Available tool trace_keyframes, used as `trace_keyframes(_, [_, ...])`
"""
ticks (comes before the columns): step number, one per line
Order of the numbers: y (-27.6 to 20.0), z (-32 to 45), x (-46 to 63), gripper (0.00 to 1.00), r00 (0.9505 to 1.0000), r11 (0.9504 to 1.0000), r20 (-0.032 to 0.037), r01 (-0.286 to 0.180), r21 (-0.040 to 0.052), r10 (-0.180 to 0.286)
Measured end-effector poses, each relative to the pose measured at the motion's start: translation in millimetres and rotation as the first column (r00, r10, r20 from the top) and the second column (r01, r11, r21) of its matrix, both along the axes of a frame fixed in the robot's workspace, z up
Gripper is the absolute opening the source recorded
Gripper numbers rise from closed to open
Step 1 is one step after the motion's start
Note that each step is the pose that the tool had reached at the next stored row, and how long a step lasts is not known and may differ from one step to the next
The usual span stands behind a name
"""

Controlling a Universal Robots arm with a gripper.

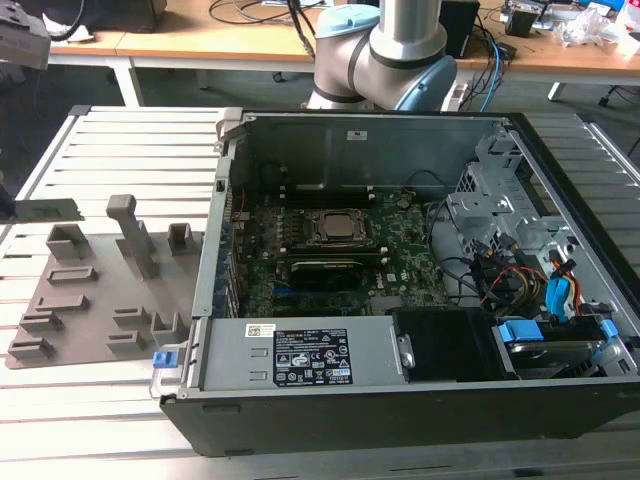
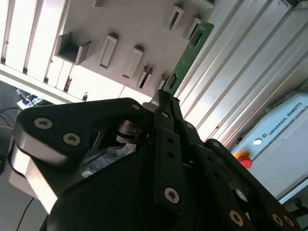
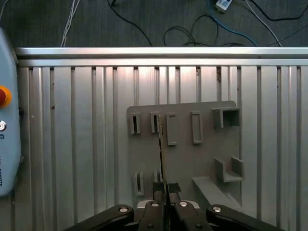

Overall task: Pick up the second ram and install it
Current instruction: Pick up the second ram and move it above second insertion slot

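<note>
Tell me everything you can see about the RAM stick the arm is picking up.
The second ram is a thin, long green circuit board with dark parts on its face. The end effector is shut on one end, a finger against each flat side. The rest sticks out level over the grey slotted holder on the ribbed metal table, at the exterior view's left, outside the open computer case.

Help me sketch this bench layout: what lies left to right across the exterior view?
From the left: thin green ram stick → grey plastic holder tray → small blue clip → silver processor socket → blue plastic drive bracket.
</note>
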State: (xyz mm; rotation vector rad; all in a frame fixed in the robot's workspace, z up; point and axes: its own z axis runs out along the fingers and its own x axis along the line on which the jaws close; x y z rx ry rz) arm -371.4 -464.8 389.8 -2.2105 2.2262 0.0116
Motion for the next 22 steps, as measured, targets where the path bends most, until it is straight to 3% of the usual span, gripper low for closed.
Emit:
trace_keyframes(5, [0.0, 16.9, 0.0, 0.14, 1.0000, 1.0000, 0.0000, 0.000, 0.0001, 0.000])
trace_keyframes(7, [0.0, 29.3, 0.0, 0.14, 1.0000, 1.0000, 0.0000, 0.000, 0.0000, 0.000])
trace_keyframes(9, [0.0, 36.1, 0.0, 0.14, 1.0000, 1.0000, 0.0002, 0.000, 0.0012, 0.000])
trace_keyframes(13, [0.0, 36.3, 2.9, 0.14, 1.0000, 1.0000, 0.0000, 0.000, 0.0013, 0.000])
trace_keyframes(22, [0.3, 36.2, 39.3, 0.14, 1.0000, 1.0000, 0.0000, 0.000, 0.0013, 0.000])
